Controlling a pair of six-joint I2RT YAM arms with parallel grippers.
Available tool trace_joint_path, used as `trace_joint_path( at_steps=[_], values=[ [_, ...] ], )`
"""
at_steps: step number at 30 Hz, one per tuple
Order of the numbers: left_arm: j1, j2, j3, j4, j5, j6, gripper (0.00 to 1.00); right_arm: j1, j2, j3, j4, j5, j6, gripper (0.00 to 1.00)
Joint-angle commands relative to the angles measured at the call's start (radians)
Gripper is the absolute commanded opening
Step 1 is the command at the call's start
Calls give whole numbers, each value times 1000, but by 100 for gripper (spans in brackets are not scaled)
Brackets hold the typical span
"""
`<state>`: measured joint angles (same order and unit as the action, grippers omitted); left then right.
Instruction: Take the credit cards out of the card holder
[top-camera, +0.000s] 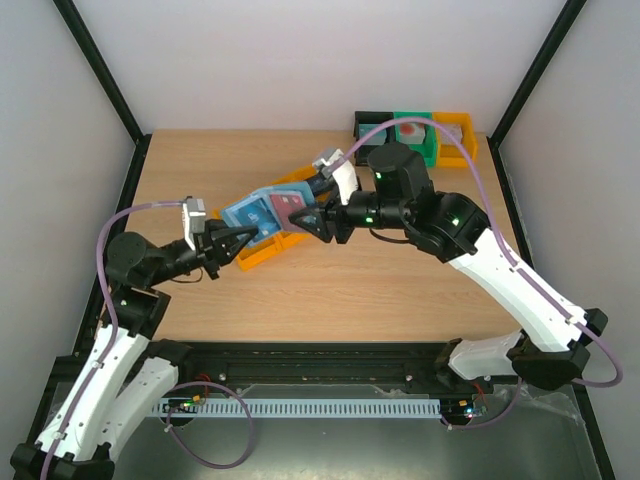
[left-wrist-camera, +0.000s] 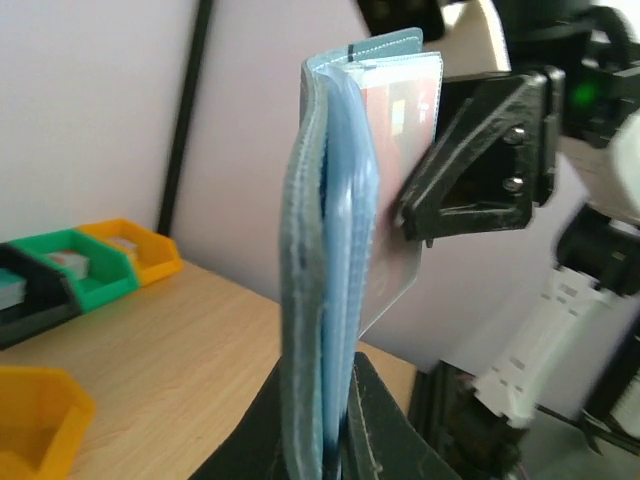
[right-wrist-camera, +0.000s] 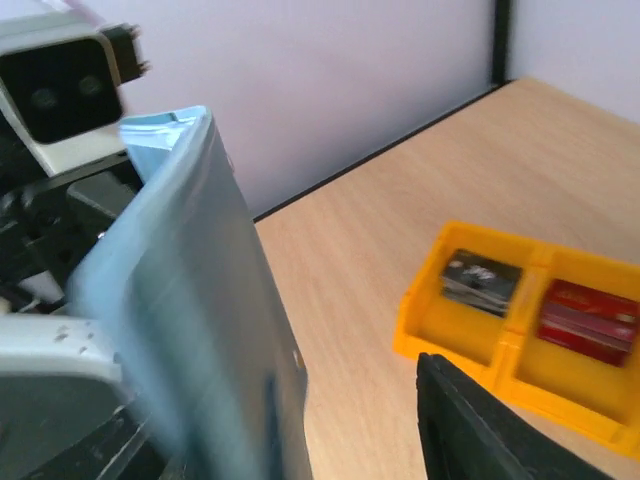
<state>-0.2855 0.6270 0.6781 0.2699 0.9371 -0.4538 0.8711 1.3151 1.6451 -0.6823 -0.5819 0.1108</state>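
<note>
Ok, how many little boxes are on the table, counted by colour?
Orange: 2, the back orange box and the near orange tray
Green: 1, the green box
Black: 1, the black box
Total: 4

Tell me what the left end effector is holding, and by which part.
The blue card holder, pinched along one end by the left end effector.

The top camera looks down from above and behind the table's (top-camera: 330, 300) 6 o'clock edge, facing 12 o'clock and taking in the whole surface, while the two wrist cameras sit very close to the card holder (top-camera: 262, 212) from opposite sides, the left facing about 2 o'clock and the right about 8 o'clock, so all three views share it.
</note>
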Motion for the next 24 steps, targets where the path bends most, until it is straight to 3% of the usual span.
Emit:
trace_joint_path(
  at_steps=[1,4,7,11,13,20,24],
  values=[
    [33,-12,22,-98,-235,24,2,-13,-55,5,12,267,37,55],
    [63,-4,13,-125,-343,24,2,-15,-63,33,-11,299,20,56],
    [71,-13,-7,-132,-371,18,2,-15,-20,94,-27,212,27,51],
    [71,-18,-4,-136,-306,18,2,10,129,204,-8,-207,107,41],
    [71,-17,-1,-122,-272,14,2,41,187,226,20,-302,108,35],
    [71,-25,6,2,14,32,2,49,178,184,105,-228,14,29],
    [71,-30,12,-3,76,53,2,40,127,110,119,-152,-8,29]
  ],
)
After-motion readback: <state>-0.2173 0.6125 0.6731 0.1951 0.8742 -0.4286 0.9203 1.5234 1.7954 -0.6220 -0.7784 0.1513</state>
